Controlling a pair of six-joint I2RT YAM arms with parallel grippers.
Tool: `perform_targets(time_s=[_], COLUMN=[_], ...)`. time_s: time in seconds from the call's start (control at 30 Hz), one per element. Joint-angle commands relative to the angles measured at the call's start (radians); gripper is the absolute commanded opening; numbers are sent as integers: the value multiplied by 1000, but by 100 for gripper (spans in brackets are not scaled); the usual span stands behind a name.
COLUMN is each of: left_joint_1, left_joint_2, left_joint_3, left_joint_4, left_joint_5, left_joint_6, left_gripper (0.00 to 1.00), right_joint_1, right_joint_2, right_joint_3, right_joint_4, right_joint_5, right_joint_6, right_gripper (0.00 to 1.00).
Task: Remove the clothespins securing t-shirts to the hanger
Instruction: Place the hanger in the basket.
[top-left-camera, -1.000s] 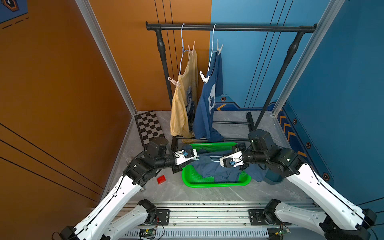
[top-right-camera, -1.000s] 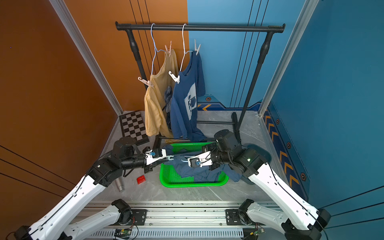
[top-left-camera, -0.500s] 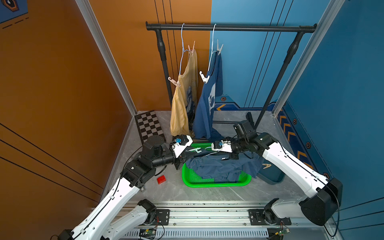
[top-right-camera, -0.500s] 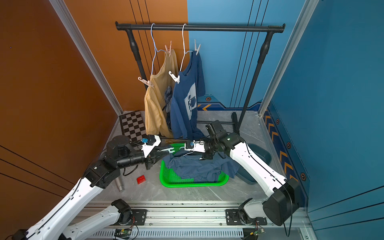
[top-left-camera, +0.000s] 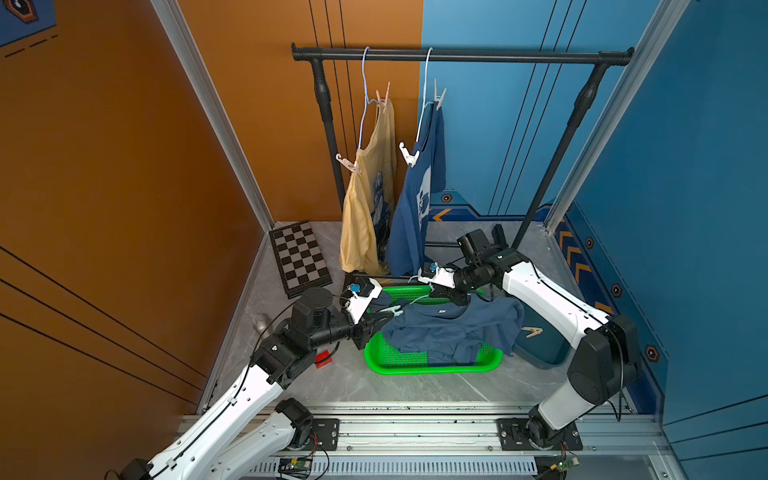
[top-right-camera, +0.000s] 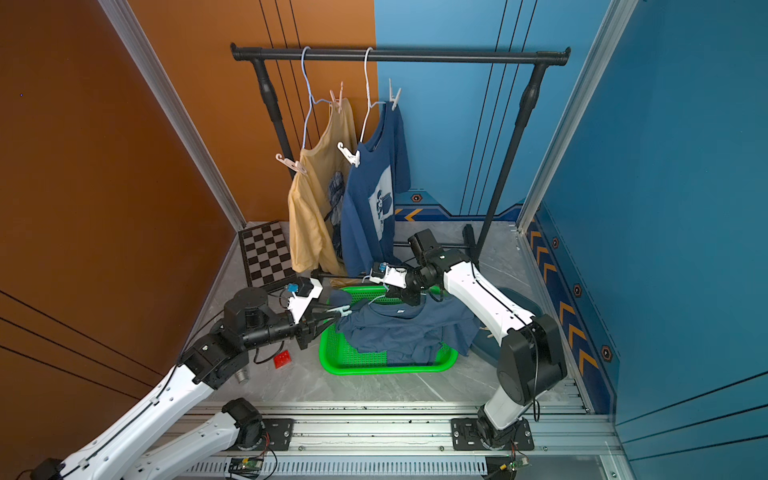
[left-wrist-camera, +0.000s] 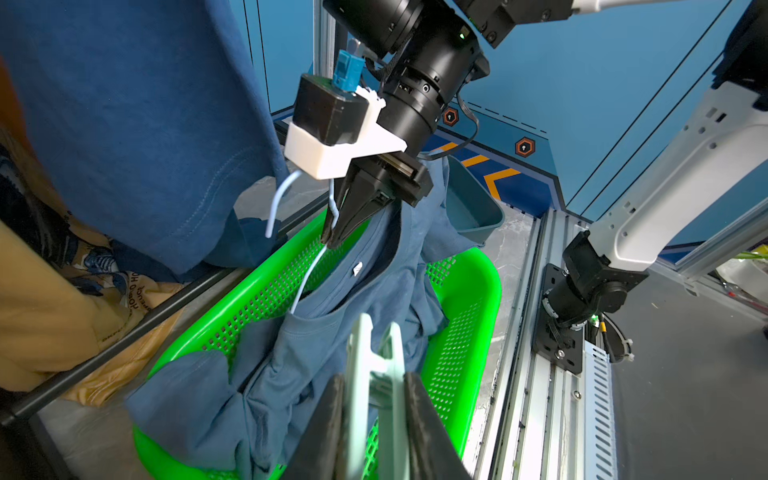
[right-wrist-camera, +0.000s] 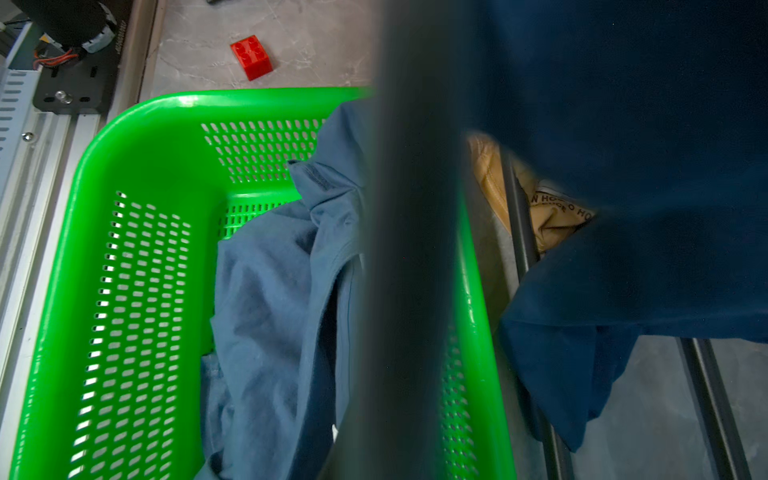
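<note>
My left jaws are clamped on a mint clothespin (left-wrist-camera: 374, 361), held in the air over the left rim of the green basket (top-left-camera: 432, 368), with bare grey worktop (top-left-camera: 415, 390) in front. My right jaws are pinched shut on the pale blue hanger (left-wrist-camera: 306, 280) above the basket's far rim. Its wire runs into the collar of the slate blue t-shirt (top-left-camera: 453, 328), which lies crumpled in the basket and spills right towards a grey bin (top-left-camera: 544, 355) with one pale clothespin (top-left-camera: 532, 331) in it. Close behind my right wrist hang the navy t-shirt (top-left-camera: 415, 208) and yellow t-shirt (top-left-camera: 361, 216), each pinned by two clothespins (top-left-camera: 409, 154), their hems crowding the rack's bottom rail (left-wrist-camera: 124, 332). A red block (top-left-camera: 324, 358) and chessboard (top-left-camera: 299, 257) lie left.
</note>
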Motion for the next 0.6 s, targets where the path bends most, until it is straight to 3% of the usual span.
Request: perform_targets(time_s=[0.0,0.1,0.4,0.57], left_joint_1=[-18,-30,-54,-63], left_joint_2=[-2,9,30,35], left_joint_3=[-17,-26,-40,-42], left_joint_4=[41,42,42,43], left_joint_5=[-42,-82,-139,-147], left_joint_6=[-37,-61,-98,-136], left_gripper=[20,20,21,20], right_joint_1=[-16,-19,-48,-57], right_joint_2=[55,91,142,96], right_joint_3=[38,60,88,76], right_joint_4=[-10,-10,-10,-10], right_joint_5=[18,41,77,88], right_joint_6=[21,19,-8,-16], right_gripper=[14,25,44,64])
